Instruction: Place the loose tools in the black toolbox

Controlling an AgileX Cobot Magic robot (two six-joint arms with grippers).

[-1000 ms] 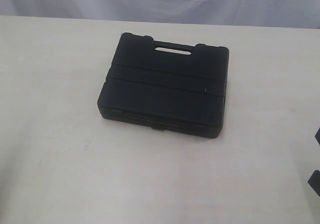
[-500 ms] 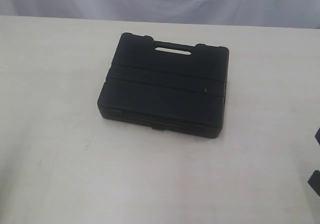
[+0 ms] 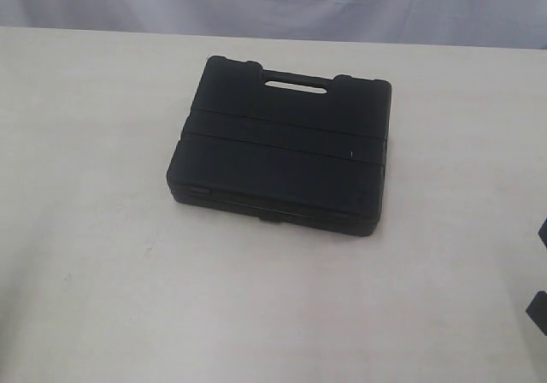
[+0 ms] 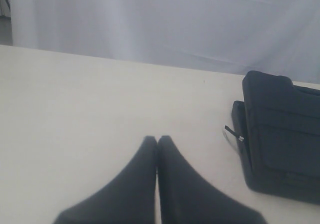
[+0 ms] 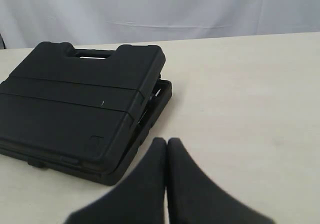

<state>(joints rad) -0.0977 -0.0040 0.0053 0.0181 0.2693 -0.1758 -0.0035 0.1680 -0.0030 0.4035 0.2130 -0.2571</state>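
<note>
Lying flat near the middle of a pale, matte table [image 3: 102, 272], the black toolbox [image 3: 282, 156] is seen as a rectangular moulded-plastic case with rounded corners, a slot handle along its far edge and two shallow grooves across the lid. The lid is lowered, though a narrow gap is shown at one side in the right wrist view. Both the left gripper [image 4: 157, 140] and the right gripper [image 5: 166, 141], smooth black and tapered, are held over bare tabletop with jaws pressed together, holding nothing. A white cloth backdrop [image 3: 342, 2] is hung behind.

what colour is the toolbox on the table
Black all over, a matte moulded plastic. The toolbox shows best in the exterior view, lying shut on the pale table.
</note>
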